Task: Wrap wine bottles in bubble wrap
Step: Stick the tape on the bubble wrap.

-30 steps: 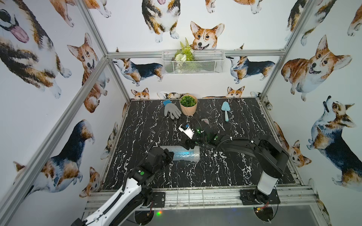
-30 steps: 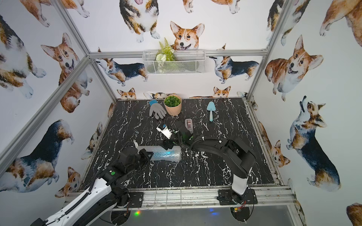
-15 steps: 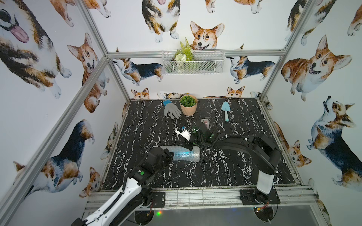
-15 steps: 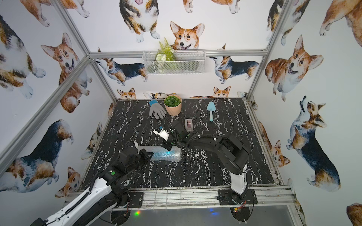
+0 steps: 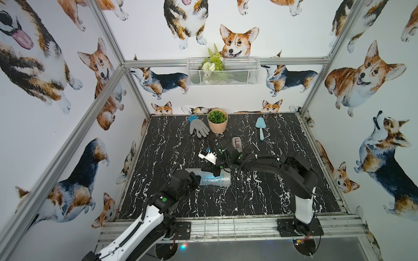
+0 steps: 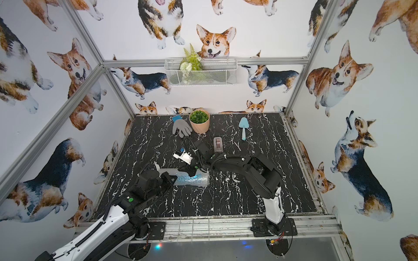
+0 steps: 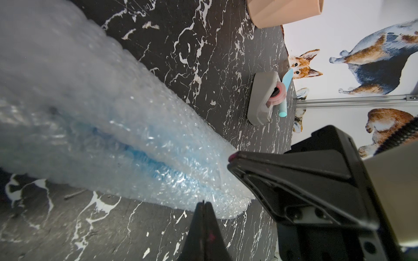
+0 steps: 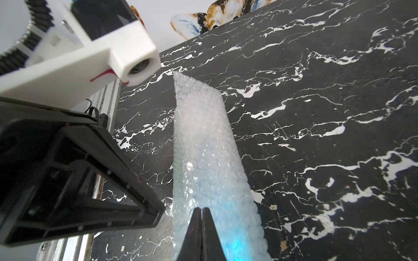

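Both claws closed, left gripper (image 7: 204, 204) & right gripper (image 8: 201, 210) tips at the bubble wrap (image 5: 217, 180) (can't tell if pinching film), bottle (image 7: 144, 158) rolled inside, lying robot-side of tape dispenser (image 5: 237, 144); risk: wrap prob springs open if tips slip.

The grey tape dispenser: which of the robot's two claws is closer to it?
Right. The right claw is on the rolled bubble wrap, on the side facing the tape dispenser; the left claw is at the roll's other side, farther away.

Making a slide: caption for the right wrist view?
Shut right end effector at bubble wrap rolled around blue bottle.
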